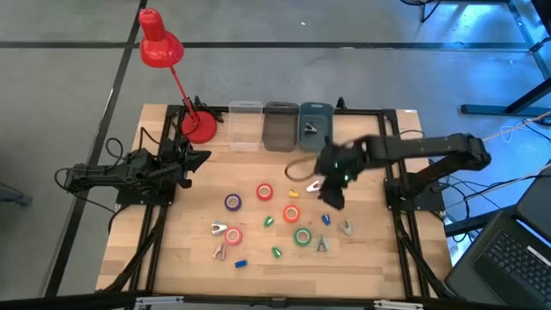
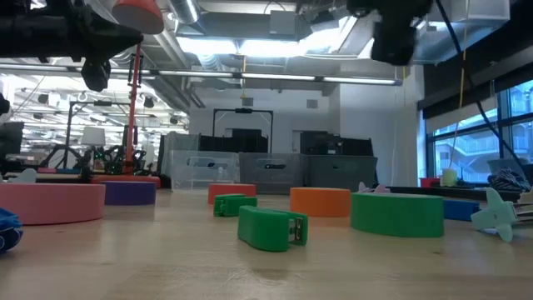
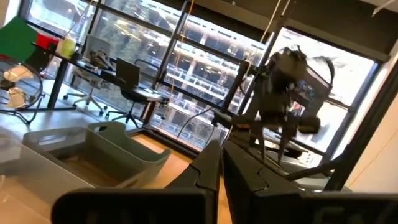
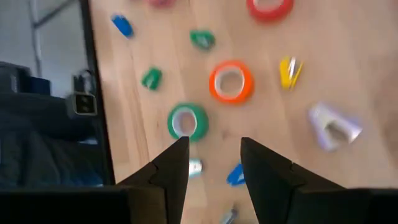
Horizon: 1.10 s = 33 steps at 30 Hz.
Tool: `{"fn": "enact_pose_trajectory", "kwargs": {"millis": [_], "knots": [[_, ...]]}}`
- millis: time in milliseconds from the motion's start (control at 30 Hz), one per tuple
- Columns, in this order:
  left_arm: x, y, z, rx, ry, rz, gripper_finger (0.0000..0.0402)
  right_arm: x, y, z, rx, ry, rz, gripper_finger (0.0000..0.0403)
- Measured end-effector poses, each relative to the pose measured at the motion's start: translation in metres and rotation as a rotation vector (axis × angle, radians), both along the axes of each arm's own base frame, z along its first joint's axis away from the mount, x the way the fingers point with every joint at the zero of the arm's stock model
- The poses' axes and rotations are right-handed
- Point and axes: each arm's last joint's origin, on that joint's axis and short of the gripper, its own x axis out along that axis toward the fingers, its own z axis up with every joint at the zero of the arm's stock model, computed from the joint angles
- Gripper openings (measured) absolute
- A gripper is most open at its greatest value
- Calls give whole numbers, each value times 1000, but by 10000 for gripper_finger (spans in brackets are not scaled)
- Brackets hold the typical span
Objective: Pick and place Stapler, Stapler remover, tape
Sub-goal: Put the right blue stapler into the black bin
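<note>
Wooden table (image 1: pixel 370 250) under a workshop ceiling, three bins (image 1: pixel 280 127) along its far edge. Right gripper (image 1: pixel 331 195) hovers above the scattered items, fingers spread, holding nothing. Left gripper (image 1: pixel 191 160) waits at the left edge, pressed together. Tape (image 4: pixel 231 81) rolls lie flat mid-table, axes upright, no long axis. Risk: closely packed small pieces could be knocked or caught by a descending finger.

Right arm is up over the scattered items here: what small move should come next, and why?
Probably lower the right gripper onto the small blue stapler. Its fingers stand open and empty above the table, and that stapler sits at the gap between them. The left gripper waits shut at the table's left.
</note>
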Motion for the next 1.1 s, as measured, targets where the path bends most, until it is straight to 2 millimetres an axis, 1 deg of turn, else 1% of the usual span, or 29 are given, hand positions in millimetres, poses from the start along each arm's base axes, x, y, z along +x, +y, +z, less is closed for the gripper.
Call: {"fn": "enact_pose_trajectory", "kwargs": {"millis": [100, 233, 333, 467, 567, 733, 800, 1100], "knots": [[0, 0, 0, 0, 0, 0, 6, -9, 18, -23, 16, 127, -87, 146], [0, 0, 0, -1, 1, 8, 1, -19, 34, -48, 30, 243, -295, 146], [0, 1, 0, -4, 0, 26, 1, -22, 40, -62, 46, 255, -450, 146], [0, 1, 0, -7, 1, 46, 4, -26, 45, -80, 64, 250, -563, 146], [0, 1, 0, 4, 6, 53, 5, -33, 47, -96, 63, 283, -609, 146], [-1, 2, 0, 47, 22, 79, 1, -39, 52, -116, 109, 276, -654, 146], [-1, 2, 0, 43, 22, 96, 1, -38, 55, -122, 138, 259, -666, 146], [-1, 3, 0, 48, 29, 137, 3, -29, 67, -143, 140, 284, -611, 147]]}}
